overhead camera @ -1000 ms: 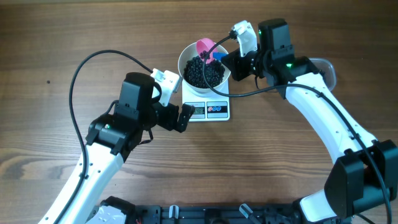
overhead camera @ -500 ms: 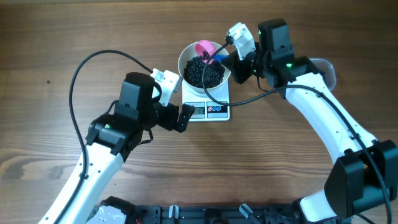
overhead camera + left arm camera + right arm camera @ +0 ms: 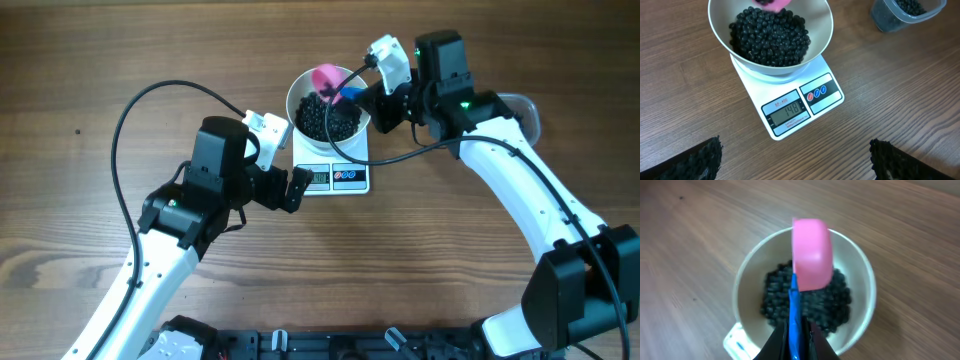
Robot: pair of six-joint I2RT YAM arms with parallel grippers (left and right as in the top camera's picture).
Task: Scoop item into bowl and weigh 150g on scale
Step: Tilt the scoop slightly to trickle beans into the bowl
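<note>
Right gripper (image 3: 796, 339) is pressed together on the thin blue handle of the pink plastic scoop (image 3: 812, 255), pinching it tight. The scoop head hangs over the round white bowl (image 3: 292, 100), near the rim on the side away from the scale's display. The small round black beans (image 3: 771, 36) lie heaped inside the bowl, well up its smooth sides. The bowl sits squarely on the small white square digital scale (image 3: 795, 92), and the grey display at the front reads what looks like 148, three round buttons just beside it. Over on the other side, the left gripper (image 3: 796, 162) hovers low in front of the scale, jaws spread wide, nothing between them. A clear rectangular plastic container (image 3: 905, 15) with more beans stands apart on the brown wooden table (image 3: 100, 60).
</note>
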